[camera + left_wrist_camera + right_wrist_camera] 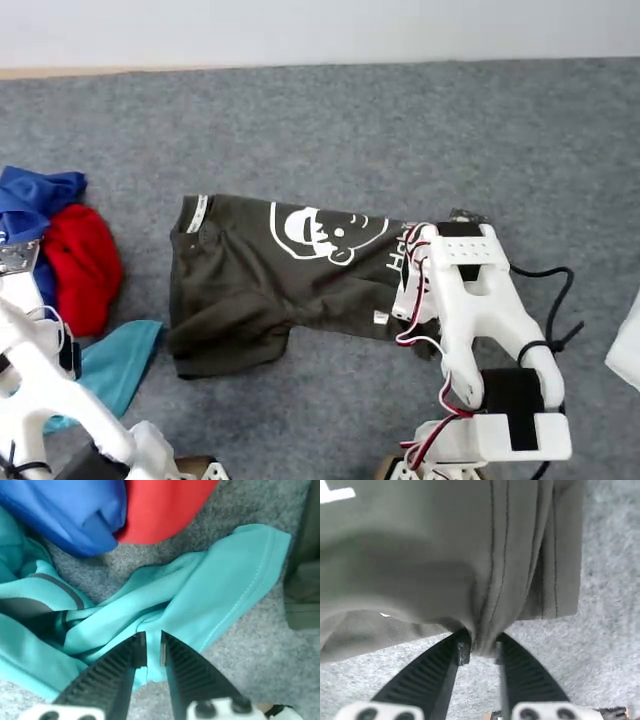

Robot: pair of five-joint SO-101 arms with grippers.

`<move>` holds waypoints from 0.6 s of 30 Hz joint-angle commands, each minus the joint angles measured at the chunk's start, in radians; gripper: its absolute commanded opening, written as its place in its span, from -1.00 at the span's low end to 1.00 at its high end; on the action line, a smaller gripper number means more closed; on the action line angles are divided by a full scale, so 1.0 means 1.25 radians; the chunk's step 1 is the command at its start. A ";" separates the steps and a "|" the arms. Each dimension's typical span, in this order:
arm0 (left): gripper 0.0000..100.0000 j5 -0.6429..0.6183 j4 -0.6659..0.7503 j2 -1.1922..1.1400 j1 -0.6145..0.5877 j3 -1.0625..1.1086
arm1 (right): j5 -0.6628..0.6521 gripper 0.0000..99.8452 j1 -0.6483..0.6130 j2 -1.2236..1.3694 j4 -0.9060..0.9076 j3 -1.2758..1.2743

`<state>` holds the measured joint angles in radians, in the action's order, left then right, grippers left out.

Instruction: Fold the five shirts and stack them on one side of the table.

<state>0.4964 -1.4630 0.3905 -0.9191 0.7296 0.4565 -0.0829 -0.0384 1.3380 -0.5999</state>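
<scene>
Dark olive shirt (260,290) lies near the centre of the grey table (400,130). Collar end points to 9 o'clock, printed face is up, and the lower sleeve area is rumpled toward 7 o'clock.

Right gripper (479,647) sits at the shirt's 3 o'clock edge. Its jaws are drawn almost together, with a bunched pleat of stitched hem pinched between the tips.

Left gripper (152,647) is over at the table's 8 o'clock. Its jaws are nearly closed, and the creases of the teal shirt (225,590) converge on the tips, so it looks to be nipping a fold. That grip is less certain than the right one.

Red shirt (85,265) and blue shirt (35,200) are heaped at 9 o'clock, touching each other. A white cloth (628,345) shows at the 3 o'clock edge.

Step in hand, as judged: folding the olive shirt, hem toward collar.

Notes for doing it well:
- The right grip is on one point of the hem, so the cloth will likely trail and twist. Lift low and carry straight toward 9 o'clock.
- The far hem corner has no holder. The left arm would serve better there than on the teal.
- Smooth the rumple at 7 o'clock first, or it gets folded in.
- Release only once the hem lies flat on the chest print.
- Stack toward the 3 o'clock side, away from the unfolded heap.
</scene>
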 commanded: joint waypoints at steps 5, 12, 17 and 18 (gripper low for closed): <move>-0.89 0.000 -0.005 0.023 0.001 -0.007 | -0.015 -0.91 0.009 -0.006 -0.003 0.009; -0.89 0.000 -0.005 0.023 0.001 -0.007 | -0.016 -0.98 0.009 -0.037 0.044 0.021; -0.89 0.000 -0.005 0.023 0.001 -0.007 | -0.060 -0.98 0.018 -0.136 0.057 0.031; -0.89 0.000 -0.005 0.023 0.001 -0.007 | -0.069 -0.98 0.028 -0.153 0.052 0.031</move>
<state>0.4964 -1.4630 0.3905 -0.9191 0.7296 0.4058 -0.0813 -0.1427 1.3978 -0.5999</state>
